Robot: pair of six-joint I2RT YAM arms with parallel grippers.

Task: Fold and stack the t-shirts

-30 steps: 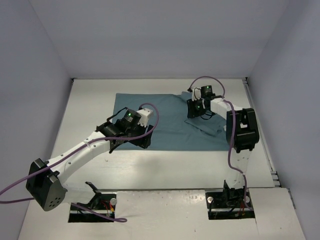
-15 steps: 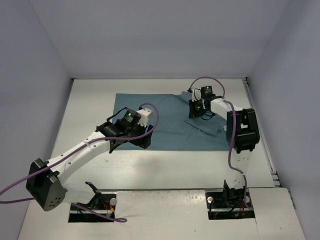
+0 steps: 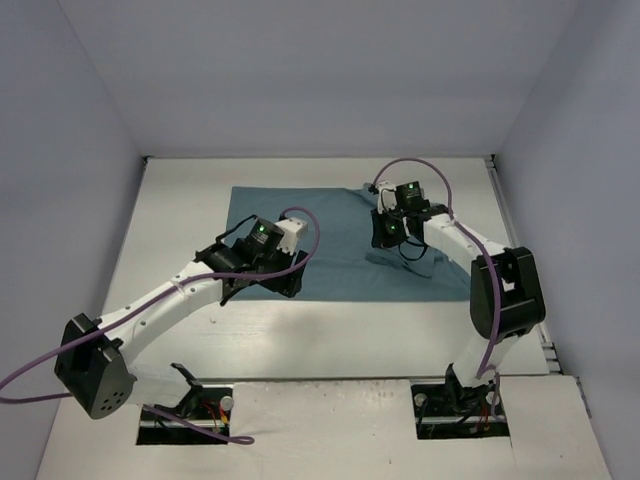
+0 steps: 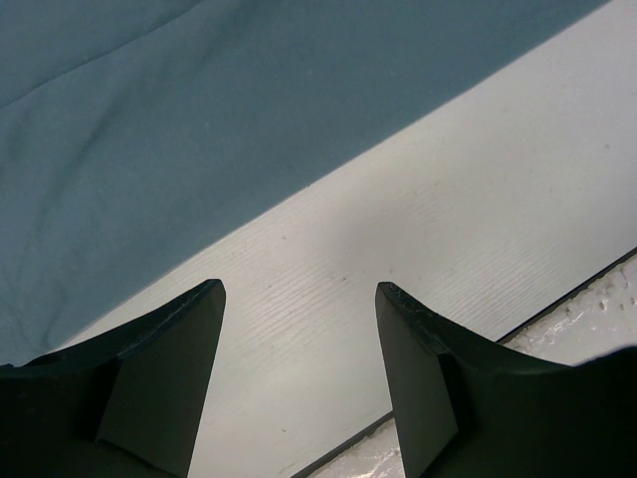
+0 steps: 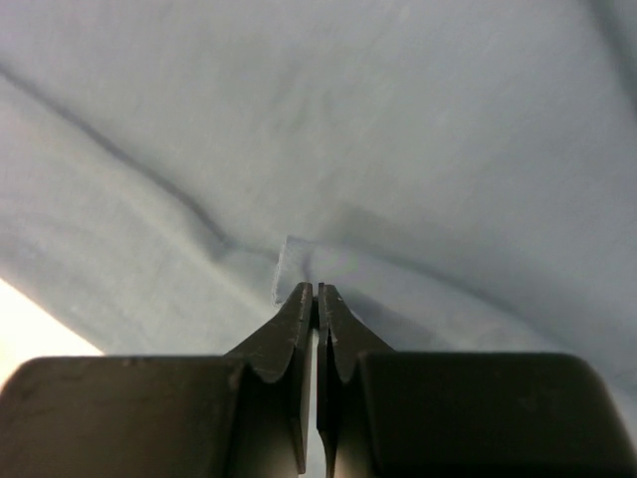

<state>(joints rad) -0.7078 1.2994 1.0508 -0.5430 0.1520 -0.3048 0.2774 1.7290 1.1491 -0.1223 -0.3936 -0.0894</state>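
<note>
T-shirt (image 3: 340,220) lies flat toward table's (image 3: 300,335) far edge; right gripper (image 5: 316,288) is pinched shut on a fabric ridge at its right side to start a fold, left gripper (image 4: 299,287) hangs wide open over near hem.

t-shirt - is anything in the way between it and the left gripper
Nothing visible stands between them. The left gripper, jaws open, hangs at the near edge of the t-shirt, with only bare table below its fingertips. The right gripper is shut on a fold of the cloth.
</note>
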